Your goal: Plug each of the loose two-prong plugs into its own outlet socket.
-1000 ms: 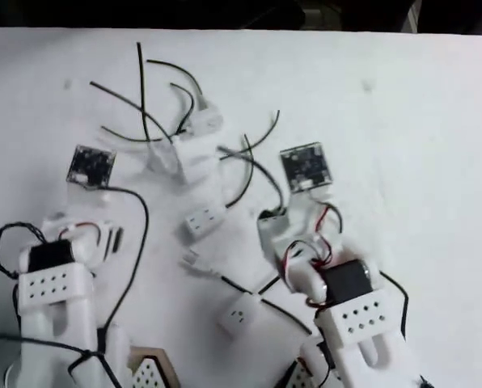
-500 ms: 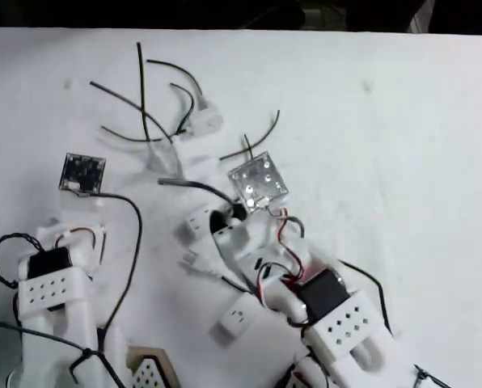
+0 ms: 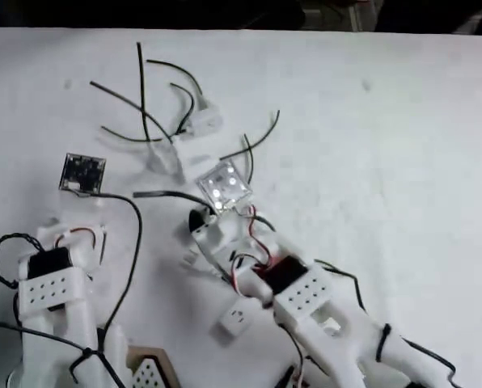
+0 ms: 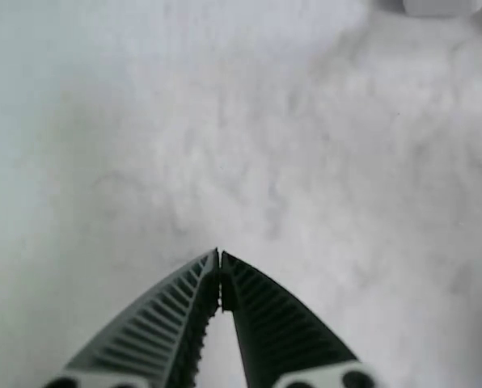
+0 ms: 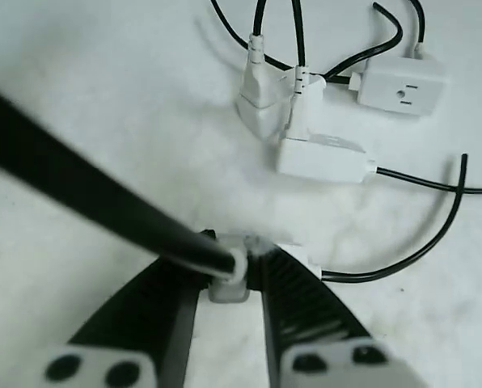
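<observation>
While the white desk [image 3: 403,145] lay under both arms, the right arm [image 3: 322,307] stretched toward its middle and the left arm [image 3: 51,291] stood at the near left corner. The left claw [image 4: 219,263] was pinched fully together over bare desk, holding nothing. The right claw [image 5: 243,257] was clamped on a white plug [image 5: 229,281], whose black cord [image 5: 79,194] ran away from it. Beyond lay an outlet socket [image 5: 403,85], face up, near a huddle of plugs already seated in their sockets. Another socket block [image 3: 241,315] sat just beside the right arm.
</observation>
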